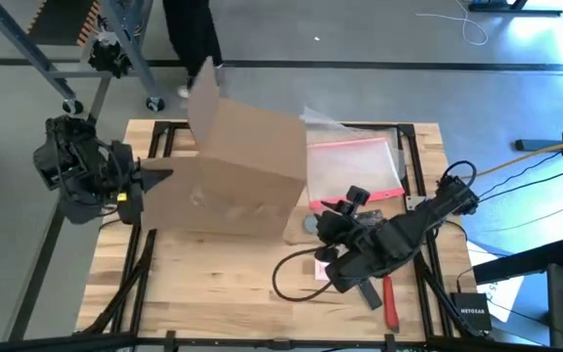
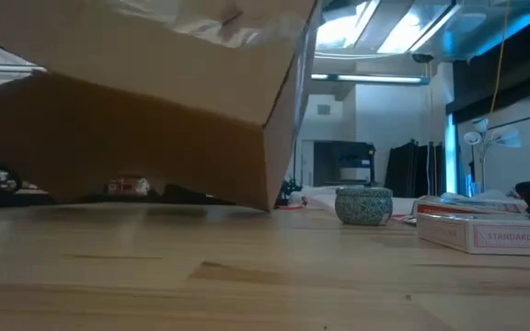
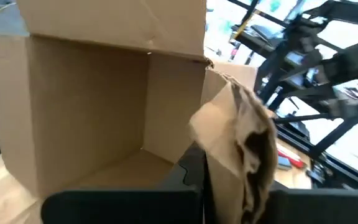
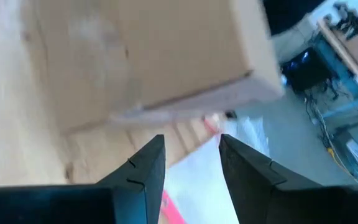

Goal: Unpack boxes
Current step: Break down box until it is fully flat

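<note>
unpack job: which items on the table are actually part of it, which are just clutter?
In the job:
- cardboard box, tipped, one edge off the table
- left gripper, jaws shut on its crumpled flap

Lying about:
- clear pouch
- small patterned tin
- red-handled tool
- flat printed carton

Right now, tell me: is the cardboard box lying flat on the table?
No: in the low view the cardboard box is tipped, one bottom edge raised off the table with a gap beneath.
</note>
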Action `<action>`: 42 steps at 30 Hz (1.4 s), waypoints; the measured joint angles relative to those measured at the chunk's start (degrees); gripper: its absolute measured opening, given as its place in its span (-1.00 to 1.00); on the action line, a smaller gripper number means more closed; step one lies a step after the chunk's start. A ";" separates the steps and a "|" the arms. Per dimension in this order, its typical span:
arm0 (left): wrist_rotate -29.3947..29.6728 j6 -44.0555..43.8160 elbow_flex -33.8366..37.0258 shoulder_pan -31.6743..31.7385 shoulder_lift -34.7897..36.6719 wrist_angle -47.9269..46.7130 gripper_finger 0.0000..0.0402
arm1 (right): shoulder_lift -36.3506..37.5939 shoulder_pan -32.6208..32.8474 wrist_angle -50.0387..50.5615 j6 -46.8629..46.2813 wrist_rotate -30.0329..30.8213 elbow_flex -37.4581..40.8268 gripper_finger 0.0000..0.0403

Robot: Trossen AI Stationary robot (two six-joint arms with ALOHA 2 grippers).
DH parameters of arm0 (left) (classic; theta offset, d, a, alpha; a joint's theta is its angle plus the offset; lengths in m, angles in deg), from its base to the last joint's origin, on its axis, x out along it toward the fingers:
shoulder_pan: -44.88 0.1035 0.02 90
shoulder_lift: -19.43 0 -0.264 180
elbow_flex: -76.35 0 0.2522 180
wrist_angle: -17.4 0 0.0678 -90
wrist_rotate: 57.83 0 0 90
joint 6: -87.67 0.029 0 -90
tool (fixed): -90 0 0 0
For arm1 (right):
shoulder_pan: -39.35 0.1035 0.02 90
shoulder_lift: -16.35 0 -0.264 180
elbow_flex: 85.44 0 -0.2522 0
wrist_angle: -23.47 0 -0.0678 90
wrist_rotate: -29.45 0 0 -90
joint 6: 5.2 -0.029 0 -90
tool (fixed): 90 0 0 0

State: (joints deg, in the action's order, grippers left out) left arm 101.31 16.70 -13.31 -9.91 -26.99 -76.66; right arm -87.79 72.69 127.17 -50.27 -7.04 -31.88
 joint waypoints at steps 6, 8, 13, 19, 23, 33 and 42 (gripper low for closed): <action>-2.62 13.69 0.00 -0.01 0.82 12.05 -0.99 | -0.07 0.07 -1.69 -9.10 0.36 12.66 -0.28; -3.99 17.61 0.00 -0.01 1.07 15.35 -0.99 | -0.05 0.07 -1.69 -12.80 0.97 16.56 -0.28; -10.07 27.81 0.00 -0.01 1.85 22.95 -0.99 | -0.04 0.07 -6.37 -17.79 3.37 26.97 -0.28; -18.38 38.85 0.00 -0.07 2.92 32.83 -0.99 | -0.04 -0.02 -23.25 -15.02 4.49 37.16 -0.28; -23.04 45.25 0.00 -0.05 3.85 36.86 -0.99 | -0.04 -0.46 -35.76 -18.80 6.36 42.27 -0.28; -36.95 60.55 0.00 -0.03 6.50 46.98 -0.99 | -0.02 -2.74 -65.28 -19.19 4.64 51.61 -0.28; -44.50 61.82 -0.04 -0.03 7.29 47.98 -0.99 | 0.43 -7.96 -74.09 -12.42 2.86 52.42 -0.28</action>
State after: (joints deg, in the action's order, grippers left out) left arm 56.81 78.52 -13.36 -9.94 -19.70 -28.68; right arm -87.36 64.73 53.07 -62.69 -4.18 20.55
